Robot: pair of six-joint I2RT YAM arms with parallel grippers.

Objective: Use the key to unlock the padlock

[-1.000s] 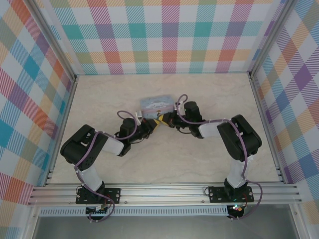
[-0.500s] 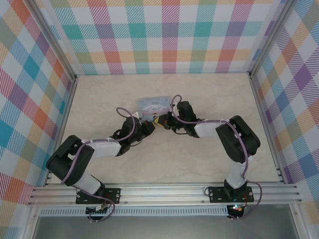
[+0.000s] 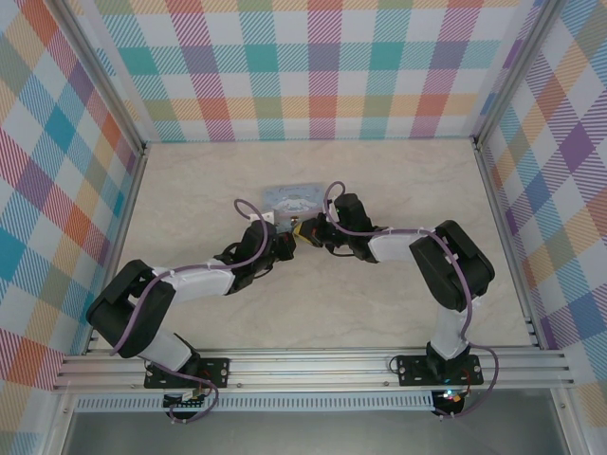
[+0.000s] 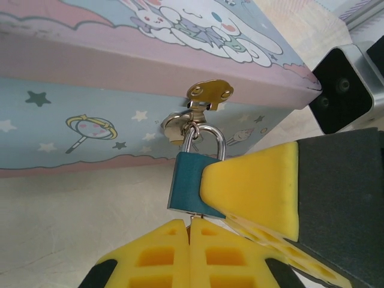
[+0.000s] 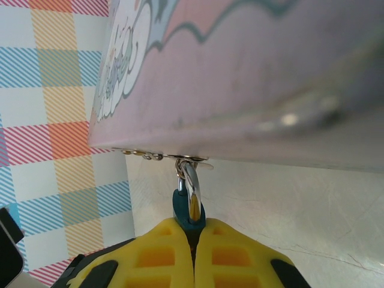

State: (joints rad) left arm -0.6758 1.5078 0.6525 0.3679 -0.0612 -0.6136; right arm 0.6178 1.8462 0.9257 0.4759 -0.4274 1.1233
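Observation:
The padlock (image 4: 187,183), a small teal body with a silver shackle (image 4: 205,135), hangs from the hasp on the front of the light-blue cartoon tin (image 4: 90,120). My right gripper (image 5: 193,235) is shut on the padlock (image 5: 187,211) from the right; its yellow finger (image 4: 252,186) covers the lock's right side in the left wrist view. My left gripper (image 4: 190,231) is shut on the key (image 4: 192,216), a thin silvery sliver whose tip touches the bottom face of the lock. From above, both grippers (image 3: 283,243) (image 3: 305,232) meet in front of the tin (image 3: 292,197).
A brass-coloured key-shaped piece (image 4: 210,93) hangs on a ring at the hasp above the shackle. The tin stands mid-table on the pale marbled surface (image 3: 379,180). Plaid walls (image 3: 322,66) enclose the back and both sides.
My left arm has turned its gripper almost in place under the padlock. The right gripper shifted slightly left with the lock, and the tin slid a little left.

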